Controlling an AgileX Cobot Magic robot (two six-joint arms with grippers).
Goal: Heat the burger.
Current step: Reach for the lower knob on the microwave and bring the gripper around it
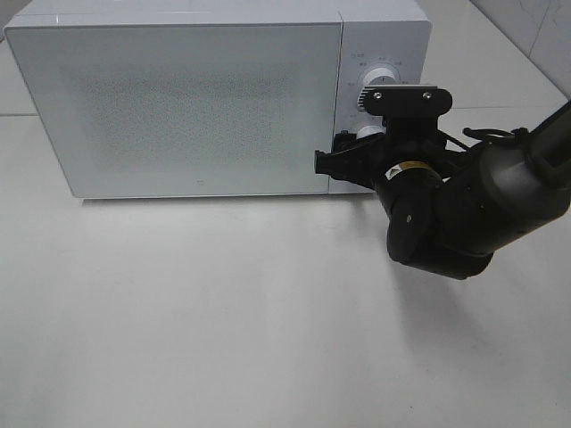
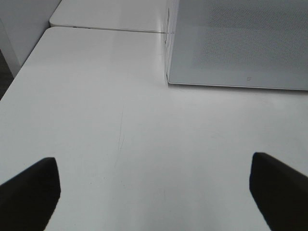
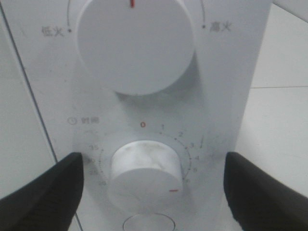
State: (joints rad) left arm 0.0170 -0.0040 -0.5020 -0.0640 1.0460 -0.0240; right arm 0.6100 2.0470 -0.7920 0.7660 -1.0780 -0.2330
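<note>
**Door shut, timer off zero, burger out of sight**

Exterior high view: the microwave (image 1: 384,36) stands along the far edge of the counter (image 1: 223,312), its door (image 1: 178,107) closed. The right arm (image 1: 482,196) reaches to the control panel, with the right jaws at the lower of the two dials, the timer dial (image 1: 368,134). The burger is nowhere on the counter. It is most likely inside the oven, but the dotted door panel shows nothing behind it. The arm hides much of the lower panel, and the left arm is out of frame.

Left wrist view: the left jaws are spread wide and hold nothing. They hang over bare counter in front of the microwave's door-side corner. Only the two dark tips show.

Right wrist view: the right jaws are open, one on each side of the timer dial, with a gap to the dial on both sides. The red pointer (image 3: 174,190) sits well off the zero mark, near the five. The power dial (image 3: 134,43) above has its mark pointing straight up.

Judged from this, loading, closing and setting the time look done or nearly done. Heating and taking the burger out remain. Whether the oven is running cannot be told. A round button (image 3: 147,224) below the timer is cut off.
</note>
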